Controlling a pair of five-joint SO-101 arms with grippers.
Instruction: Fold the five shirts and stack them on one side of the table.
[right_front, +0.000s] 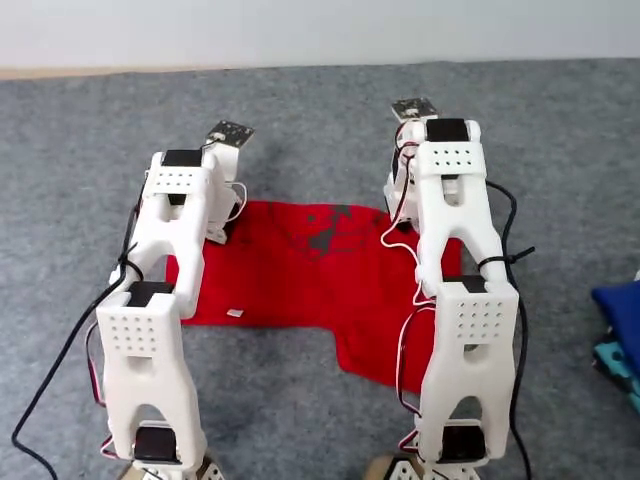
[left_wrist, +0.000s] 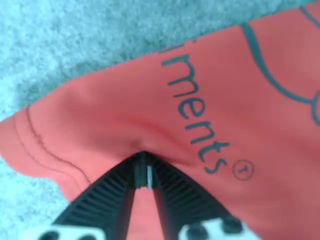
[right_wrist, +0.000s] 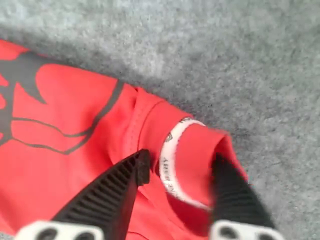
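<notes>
Red shirt (right_front: 300, 270) lies spread on the grey surface (right_front: 100, 140) in the middle of the high view, right between the two arms, with its long axis running side to side across the frame. Over on the left, the left gripper (left_wrist: 142, 172) is clenched on a pinch of cloth near the stitched hem edge, and the fabric puckers where the jaws meet. Now the other end: the right gripper (right_wrist: 181, 164) is closing, jaws about half open, one on each side of the collar (right_wrist: 172, 160) with its white neck band, so the collar sits squarely in the gap, not yet gripped. That is the relation the next move turns on, by my reading: each arm is on its own end of the upper edge, and the body of the shirt stretches away from both grippers toward the bottom of the frame. Closing on the collar would give a two-point hold for the fold. Folded shirts (right_front: 622, 315) wait at the right edge, well apart.
</notes>
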